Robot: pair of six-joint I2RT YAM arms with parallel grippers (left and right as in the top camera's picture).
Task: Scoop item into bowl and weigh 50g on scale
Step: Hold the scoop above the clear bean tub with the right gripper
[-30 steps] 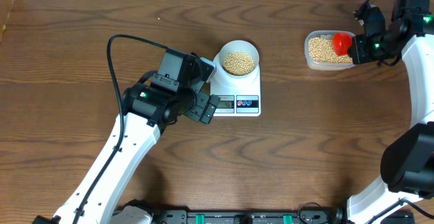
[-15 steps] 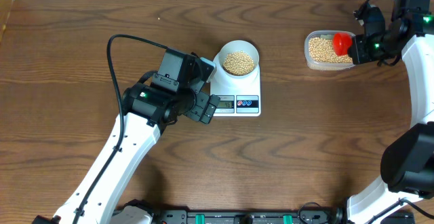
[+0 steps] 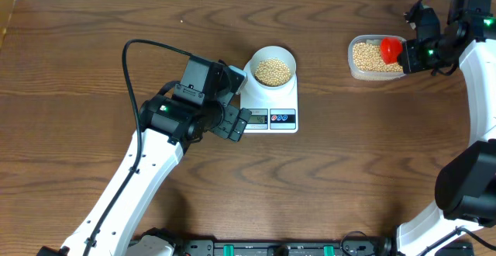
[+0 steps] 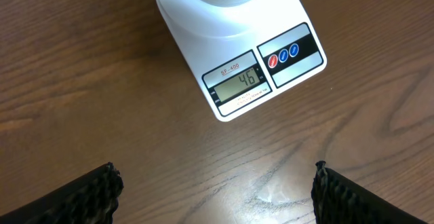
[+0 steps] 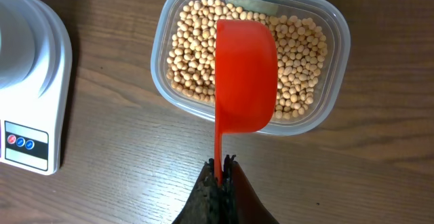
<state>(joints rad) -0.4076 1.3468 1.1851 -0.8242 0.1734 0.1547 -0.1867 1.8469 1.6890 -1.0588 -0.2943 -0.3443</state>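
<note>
Right jaws pinch the red scoop (image 5: 245, 75) over the tub (image 5: 337, 27) of soybeans (image 5: 298, 81); left jaws stand spread by the SF-400 scale (image 4: 193, 58), bowl (image 3: 290, 57) aboard, display reading 46.

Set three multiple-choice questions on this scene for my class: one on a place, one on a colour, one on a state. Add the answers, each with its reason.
1. Where does the small round white bowl stand relative to the flat white digital scale?
A on top of it; B beside it; C underneath it.
2. What colour is the plastic scoop above the clear rectangular plastic tub of round tan-yellow beans?
A blue; B red; C green.
3. How are the left gripper and the right gripper?
A both open; B left shut, right open; C left open and empty, right shut on the scoop's handle.

Answers:
1 A: the bowl sits on the scale's platform.
2 B: the scoop is bright red.
3 C: the left fingers stand wide apart with nothing between them, and the right ones pinch the handle.
</note>
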